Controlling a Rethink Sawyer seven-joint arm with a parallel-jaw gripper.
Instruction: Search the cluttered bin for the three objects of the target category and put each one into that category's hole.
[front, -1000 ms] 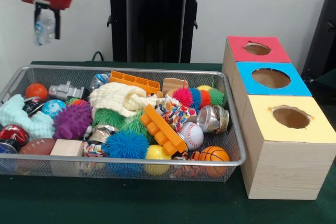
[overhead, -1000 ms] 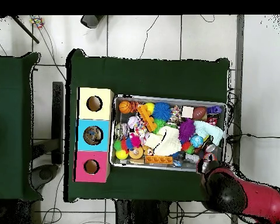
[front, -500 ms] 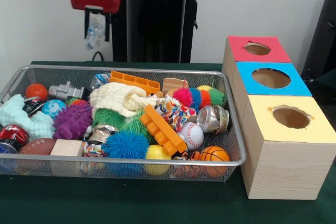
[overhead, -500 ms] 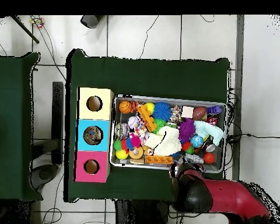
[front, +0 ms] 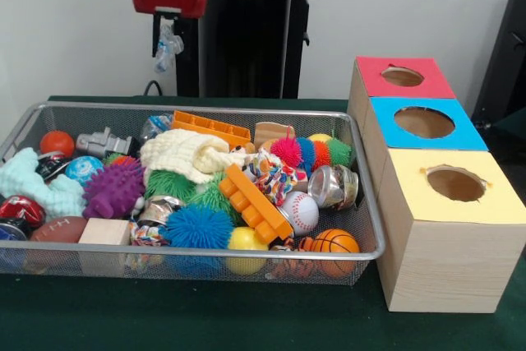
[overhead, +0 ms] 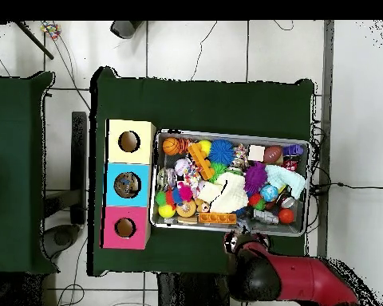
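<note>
My gripper (front: 166, 50) hangs high behind the back rim of the wire bin (front: 197, 107), left of the middle. It is shut on a small clear plastic bottle (front: 168, 39) that dangles between its fingers. In the overhead view the red arm (overhead: 306, 279) reaches in below the bin (overhead: 230, 134), with the gripper (overhead: 239, 239) just outside the rim. Three boxes with round holes stand in a row beside the bin: red (front: 374, 71), blue (front: 386, 117) and yellow (front: 411, 191). The same boxes appear from above as yellow (overhead: 143, 141), blue (overhead: 143, 185) and red (overhead: 140, 228).
The bin is packed with toys: orange bricks (front: 251, 201), spiky balls (front: 196, 226), a baseball (front: 301, 210), a mini basketball (front: 335, 242), a cream cloth (front: 185, 154), a purple spiky toy (front: 113, 191) and shiny cans (front: 333, 185). Green cloth covers the table (front: 205, 318).
My gripper has carried the clear bottle from the far left of the front view toward the right, along the bin's back side. The bin's contents have not shifted.
</note>
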